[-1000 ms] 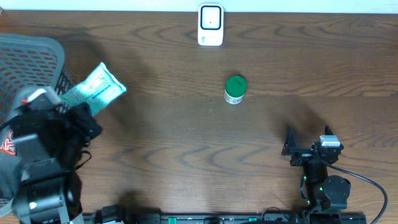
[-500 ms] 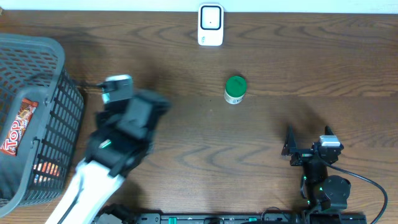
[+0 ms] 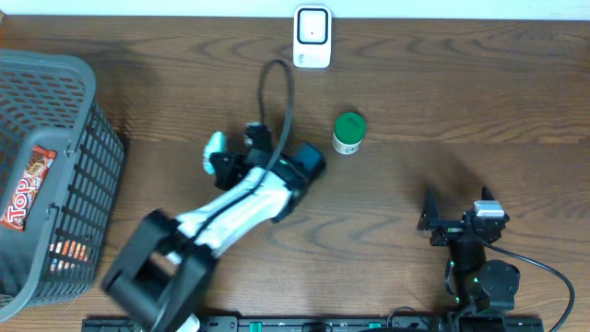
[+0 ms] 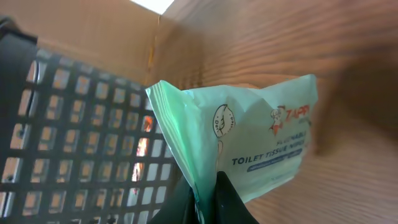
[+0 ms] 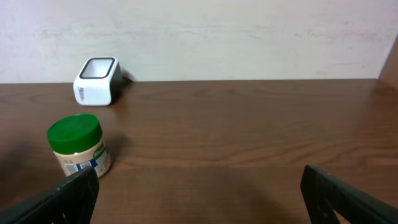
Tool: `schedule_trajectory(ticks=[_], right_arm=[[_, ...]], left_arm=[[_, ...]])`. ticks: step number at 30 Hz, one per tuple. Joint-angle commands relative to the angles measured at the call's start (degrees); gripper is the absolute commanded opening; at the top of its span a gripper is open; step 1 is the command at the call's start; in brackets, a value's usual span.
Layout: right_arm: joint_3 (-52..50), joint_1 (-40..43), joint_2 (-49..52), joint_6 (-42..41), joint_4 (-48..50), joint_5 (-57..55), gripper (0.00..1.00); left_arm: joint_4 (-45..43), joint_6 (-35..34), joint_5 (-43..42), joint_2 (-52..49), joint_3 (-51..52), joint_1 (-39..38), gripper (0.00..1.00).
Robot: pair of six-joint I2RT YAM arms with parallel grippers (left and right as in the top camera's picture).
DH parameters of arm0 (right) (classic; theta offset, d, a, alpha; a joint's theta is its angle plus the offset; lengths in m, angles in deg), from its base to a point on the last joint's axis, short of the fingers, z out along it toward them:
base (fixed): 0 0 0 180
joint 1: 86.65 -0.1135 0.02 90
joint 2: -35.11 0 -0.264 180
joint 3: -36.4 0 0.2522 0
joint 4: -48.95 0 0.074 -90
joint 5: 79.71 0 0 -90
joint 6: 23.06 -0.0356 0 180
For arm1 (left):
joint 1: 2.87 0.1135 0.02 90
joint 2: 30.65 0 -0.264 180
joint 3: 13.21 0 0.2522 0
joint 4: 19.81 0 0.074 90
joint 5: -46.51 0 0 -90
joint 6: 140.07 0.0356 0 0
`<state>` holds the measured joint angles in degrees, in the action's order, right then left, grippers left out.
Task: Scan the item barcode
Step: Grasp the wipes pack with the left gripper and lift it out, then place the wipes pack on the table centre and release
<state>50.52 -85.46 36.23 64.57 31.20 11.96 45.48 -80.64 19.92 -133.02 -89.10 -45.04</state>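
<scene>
Left tool (image 4: 205,198) clenched on the wipes packet (image 4: 249,140), which I see near the green-lidded jar (image 3: 348,132), on its left. Right tool (image 3: 456,205) fully released, empty, below-right of the jar in the overhead view.

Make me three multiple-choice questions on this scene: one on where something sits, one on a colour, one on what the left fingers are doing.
1. Where on the brown wooden table is the white box-shaped barcode scanner? A near edge; B far edge; C middle.
2. The small white plastic jar's lid is: A red; B blue; C green.
3. The left fingers are: A shut on the pale green plastic wipes packet; B wide open; C shut on nothing.
Answers: 1 B, it stands by the wall; 2 C, green in two views; 3 A, the wrist view shows the packet pinched.
</scene>
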Motion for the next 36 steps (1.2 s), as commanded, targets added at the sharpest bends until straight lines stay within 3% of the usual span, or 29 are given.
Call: schedule_trajectory(ticks=[1, 5, 13, 19, 23, 24, 28, 29, 33, 36], right_arm=[[-0.04, -0.07, 0.00, -0.59, -0.20, -0.11, 0.99], [-0.04, -0.07, 0.00, -0.59, -0.20, -0.11, 0.99], [-0.04, -0.07, 0.00, -0.59, -0.20, -0.11, 0.99], [-0.04, -0.07, 0.00, -0.57, -0.20, -0.11, 0.99], [-0.04, -0.07, 0.00, -0.59, -0.20, -0.09, 0.99], [-0.04, -0.07, 0.00, -0.57, -0.20, -0.11, 0.99], [-0.04, -0.07, 0.00, -0.57, -0.20, -0.11, 0.99], [-0.04, -0.07, 0.00, -0.57, -0.20, -0.11, 0.99], [-0.04, -0.07, 0.00, -0.59, -0.20, -0.11, 0.99], [-0.04, -0.07, 0.00, -0.57, -0.20, -0.11, 0.99]], left_arm=[[0.26, -5.09, 3.02, -2.27, -0.09, -3.34, 0.08], [-0.04, -6.88, 2.78, -2.64, -0.09, -8.20, 0.15], [-1.66, -11.74, -5.42, -2.91, 0.09, -13.92, 0.13], [0.83, -11.45, 1.44, -3.21, 0.07, -13.94, 0.07], [1.57, -9.90, 1.20, -3.21, 0.07, -13.94, 0.07], [1.57, -10.73, 0.26, -3.21, 0.07, -13.94, 0.11], [1.60, -15.91, -1.22, -1.86, -0.07, -13.60, 0.64], [1.64, -15.85, -1.20, -0.87, -0.39, -13.29, 0.73], [5.31, -14.67, -1.44, 7.10, -4.68, -9.66, 0.89], [6.69, -4.74, -5.88, 15.85, -10.71, -4.48, 0.90]])
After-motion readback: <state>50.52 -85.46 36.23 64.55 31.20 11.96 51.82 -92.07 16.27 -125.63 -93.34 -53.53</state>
